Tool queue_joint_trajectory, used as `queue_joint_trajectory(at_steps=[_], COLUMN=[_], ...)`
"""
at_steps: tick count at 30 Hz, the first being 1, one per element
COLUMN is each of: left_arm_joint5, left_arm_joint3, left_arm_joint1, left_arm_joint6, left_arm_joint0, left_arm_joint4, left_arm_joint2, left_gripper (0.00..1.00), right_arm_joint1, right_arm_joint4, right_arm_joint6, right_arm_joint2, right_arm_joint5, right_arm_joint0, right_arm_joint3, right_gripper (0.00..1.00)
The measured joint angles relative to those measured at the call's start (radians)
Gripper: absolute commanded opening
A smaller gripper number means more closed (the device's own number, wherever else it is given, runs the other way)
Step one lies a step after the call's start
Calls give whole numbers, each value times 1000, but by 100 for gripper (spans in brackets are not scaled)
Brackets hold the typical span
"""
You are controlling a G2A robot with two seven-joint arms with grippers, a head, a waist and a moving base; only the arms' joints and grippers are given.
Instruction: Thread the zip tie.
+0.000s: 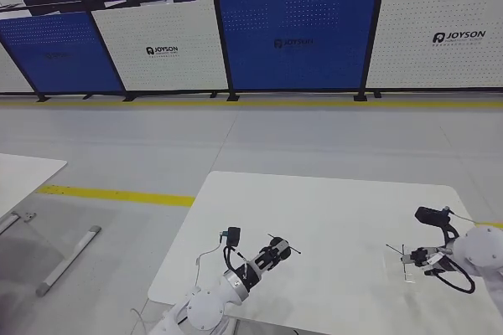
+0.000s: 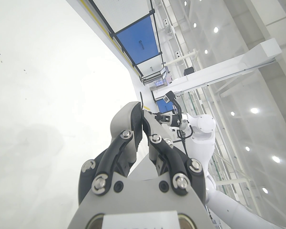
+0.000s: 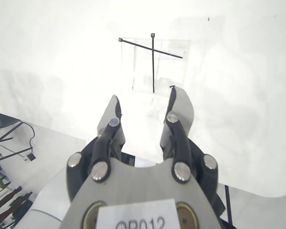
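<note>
One white table [image 1: 335, 201] carries the whole job. Two arms work from its near edge, well apart from each other.

Left gripper [image 2: 141, 111]: fingers pressed together on a black zip tie, the held tie [image 2: 140, 99]. A short end pokes out past the fingertips. In the top view its long axis runs across the fingers, roughly along the table's width toward the other arm.

Right gripper [image 3: 145, 94]: fingers spread wide, nothing between them. It hangs just short of a clear sheet [image 3: 174, 72] lying flat on the table.

Two loose ties lie crossed on that sheet.
- Straight tie [image 3: 153, 70]: its long axis points directly at the right gripper. The tail is nearest, reaching the sheet's near edge just beyond the fingertips, and the head is at the far end.
- Cross tie [image 3: 135, 44]: lies at close to a right angle to the straight tie and meets it near that tie's head. Which one rides on top cannot be told.

Judgement: the right gripper is by far the nearer to the loose ties, and the left is well apart from them. The straight tie's axis falls close to the gap between the open fingers, so the coming move looks like a short advance and drop to take the tail across its width. No tie forms a loop yet, so threading seems not to have begun.

Risk: the two ties touch at the crossing, so lifting one may drag the other.
</note>
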Motion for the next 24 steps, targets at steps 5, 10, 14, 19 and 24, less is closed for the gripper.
queue_joint_trajectory(at_steps=[5,10,14,19,24], left_arm_joint5=[0,0,0,0,0], left_arm_joint3=[0,0,0,0,0], left_arm_joint1=[0,0,0,0,0], left_arm_joint6=[0,0,0,0,0], left_arm_joint0=[0,0,0,0,0], left_arm_joint4=[0,0,0,0,0], left_arm_joint2=[0,0,0,0,0], left_gripper=[0,0,0,0,0], right_arm_joint1=[-6,-22,-37,-54,-76], right_arm_joint4=[-8,-27,-35,-42,-47], right_arm_joint6=[0,0,0,0,0], right_arm_joint2=[-39,-94,-131,-163,-206], right_arm_joint5=[0,0,0,0,0], right_arm_joint0=[31,69,99,130,163], right_arm_joint3=[38,87,127,174,223], right_gripper=[20,28,27,33,25])
